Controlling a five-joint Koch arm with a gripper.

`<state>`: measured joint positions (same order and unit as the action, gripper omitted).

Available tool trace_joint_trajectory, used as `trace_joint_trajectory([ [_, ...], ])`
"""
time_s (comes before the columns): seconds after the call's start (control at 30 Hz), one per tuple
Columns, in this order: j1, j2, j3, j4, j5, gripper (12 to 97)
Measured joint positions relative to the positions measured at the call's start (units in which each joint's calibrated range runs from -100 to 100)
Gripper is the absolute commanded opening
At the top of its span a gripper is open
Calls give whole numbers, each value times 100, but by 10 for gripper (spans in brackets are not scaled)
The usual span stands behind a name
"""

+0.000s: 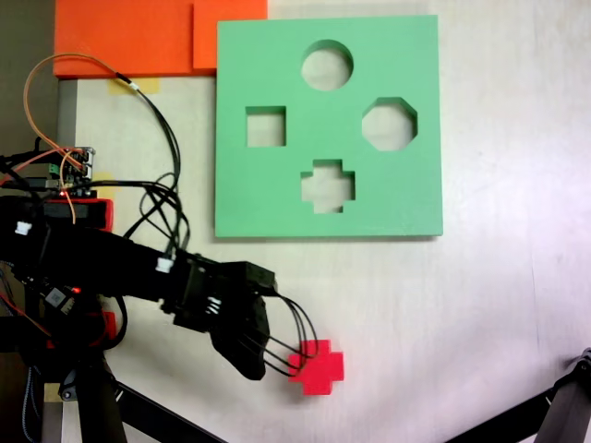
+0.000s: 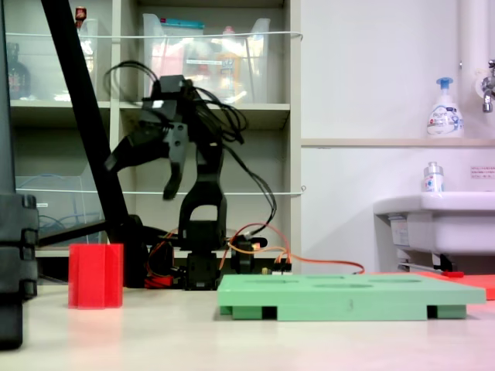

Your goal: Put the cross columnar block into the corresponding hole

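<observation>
— looking down from above first: what lies on the pale worktop (image 1: pixel 480 305)?

— lying flat near the top, a square green foam board (image 1: pixel 277 198) with four cutouts: round (image 1: pixel 327 65), square (image 1: pixel 265 126), octagonal (image 1: pixel 389 124), and the corresponding hole (image 1: pixel 328 185), plus-shaped, nearest the board's lower edge. sitting well below the board, apart from it, the cross columnar block (image 1: pixel 319 367), bright red, plus face up. tucked under the board's upper left corner, orange foam sheets (image 1: pixel 129 37).

— and the arm?

— reaching in from the left of that fixed view, black, with loose cables trailing. hanging left of the block, short of it, the fingers (image 1: pixel 277 355); thin wires overlapping the red edge. hard to say from above how wide apart.

— switching to the low side view?

— standing upright at the left, on the worktop, the same red block (image 2: pixel 96 276). raised well above it, the fingers (image 2: pixel 147 174), spread apart like an open beak, gripping nothing. resting to the right, the green board (image 2: pixel 348 297), seen edge-on, cutouts barely readable. behind, shelving (image 2: pixel 255 116) with clear bins, a white sink (image 2: pixel 441 220), a soap dispenser (image 2: pixel 445 108) on a ledge.

— block and board touching?

— no, well apart in both fixed views.
</observation>
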<state>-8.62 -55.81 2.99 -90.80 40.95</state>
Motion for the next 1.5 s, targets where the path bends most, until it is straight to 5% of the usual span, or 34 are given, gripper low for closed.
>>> trace_joint_trajectory([
  [0.07,-15,465,78,-98,0,956],
  [0.73,-347,5417,2313,-108,-239,956],
  [1.1,-327,6375,2332,-108,-259,954],
  [1.23,-308,6539,2332,-108,-288,808],
  [1.4,-327,6498,2371,-117,-313,528],
  [1.5,-308,6443,2567,-382,-313,458],
])
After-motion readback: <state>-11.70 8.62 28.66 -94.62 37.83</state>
